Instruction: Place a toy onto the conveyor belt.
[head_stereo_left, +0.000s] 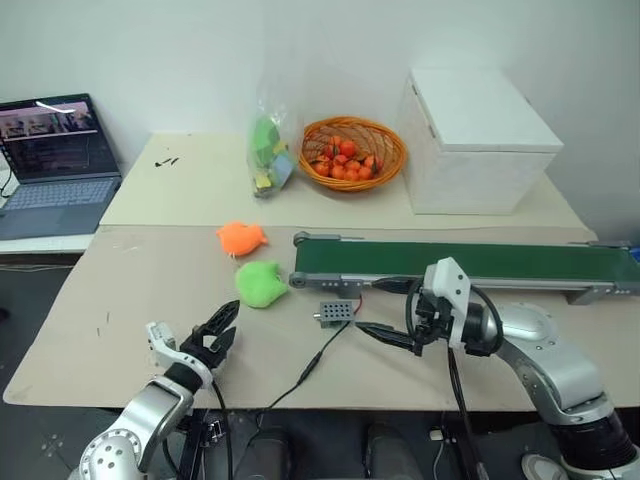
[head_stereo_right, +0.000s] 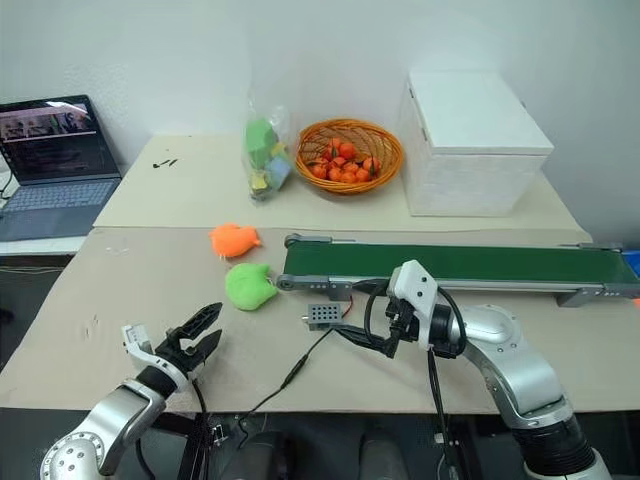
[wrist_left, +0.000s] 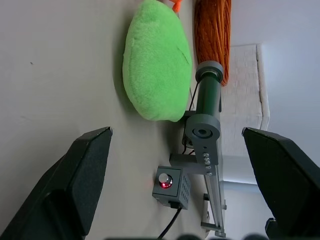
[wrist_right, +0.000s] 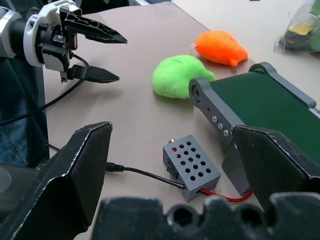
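Observation:
The toy (head_stereo_left: 261, 283), a lime-green plush blob, lies on the table just left of the conveyor belt's (head_stereo_left: 470, 262) near roller end. It is close to the frame, and I cannot tell if it touches. The belt's dark-green surface is bare. My left gripper (head_stereo_left: 228, 328) hovers at the table's front edge, a short way in front of and left of the toy, open and empty. My right gripper (head_stereo_left: 370, 307) is open in front of the belt, with nothing between its fingers. In the right wrist view the toy (wrist_right: 177, 75) sits between the left gripper (wrist_right: 120, 58) and the belt (wrist_right: 265, 107).
A small grey control box (head_stereo_left: 335, 314) with a red light and a trailing cable lies between the grippers. An orange plush (head_stereo_left: 240, 238) sits just behind the toy. At the back stand a bag of toys (head_stereo_left: 268, 150), a wicker basket (head_stereo_left: 352, 152), a white box (head_stereo_left: 475, 140) and a laptop (head_stereo_left: 55, 160).

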